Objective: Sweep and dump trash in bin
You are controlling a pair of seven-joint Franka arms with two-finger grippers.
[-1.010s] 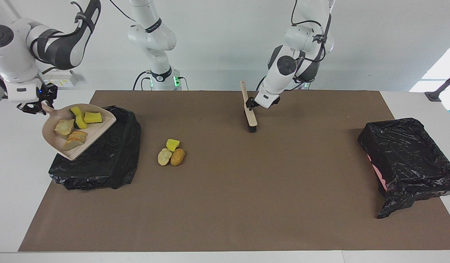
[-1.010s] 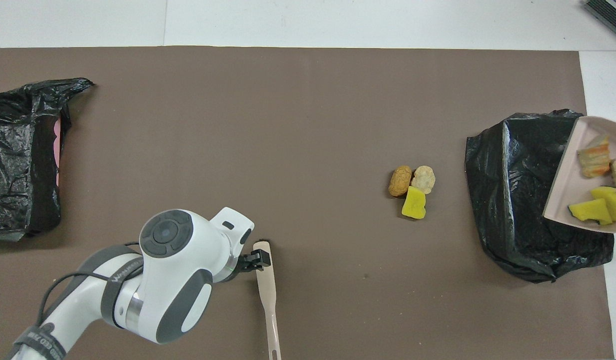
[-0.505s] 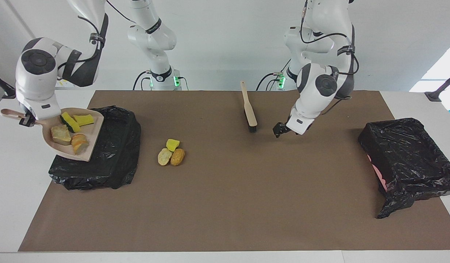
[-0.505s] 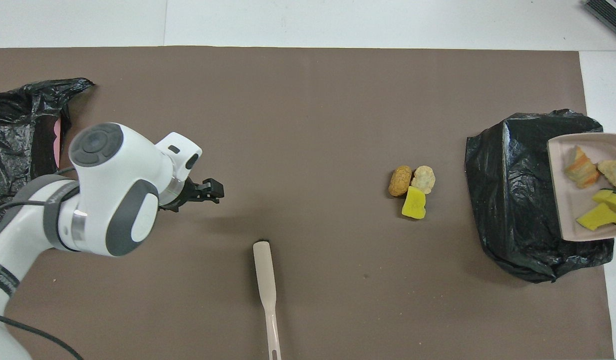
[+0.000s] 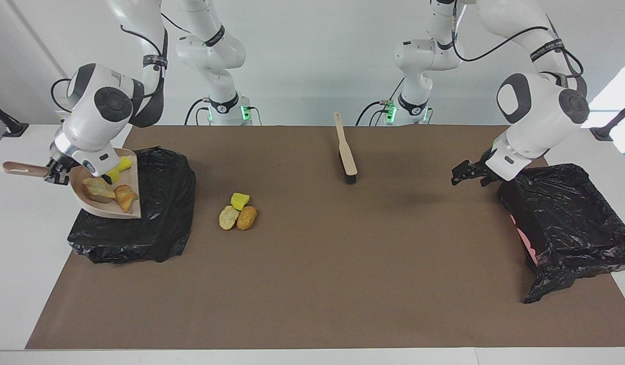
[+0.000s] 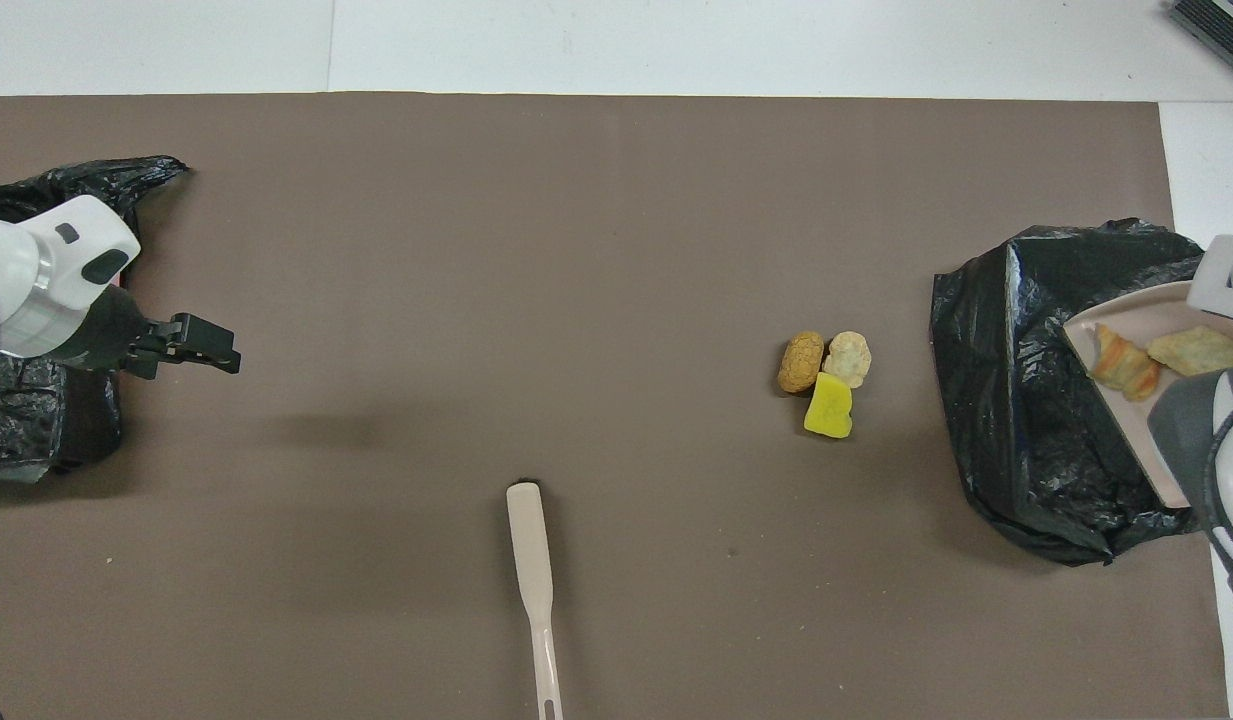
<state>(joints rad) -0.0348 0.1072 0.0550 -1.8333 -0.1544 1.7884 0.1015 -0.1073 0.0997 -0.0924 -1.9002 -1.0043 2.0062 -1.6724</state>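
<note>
R gripper (image 5: 52, 173): closed on the handle of the dustpan (image 5: 133, 175); the pan is held up in the air, over the black-lined bin (image 5: 160, 223) at the right arm's end of the table.

Dustpan: it is tilted, the open edge lower, above the bin's top.

Trash in pan: two tan chunks (image 5: 97, 188) and yellow pieces (image 5: 120, 166) are seen inside; the yellow ones are partly hidden by the wrist, so the count cannot be told.

Trash on mat: three lumps are lying in one group, touching each other: a yellow wedge (image 5: 240, 201), a pale tan chunk (image 5: 228, 217), a golden-brown chunk (image 5: 247, 217). In overhead view the group is at approx. 9 o'clock from the bin, near it but apart.

Brush (image 5: 346, 152): laid flat on the brown mat (image 5: 312, 284), not held; in overhead view at approx. 8 o'clock from the group, well apart, nearer to the robots.

L gripper (image 5: 462, 172): fingers are spread, nothing is between them; it is held over the mat, in overhead view at 3 o'clock from the second black-lined bin (image 5: 571, 218), just beside it.
</note>
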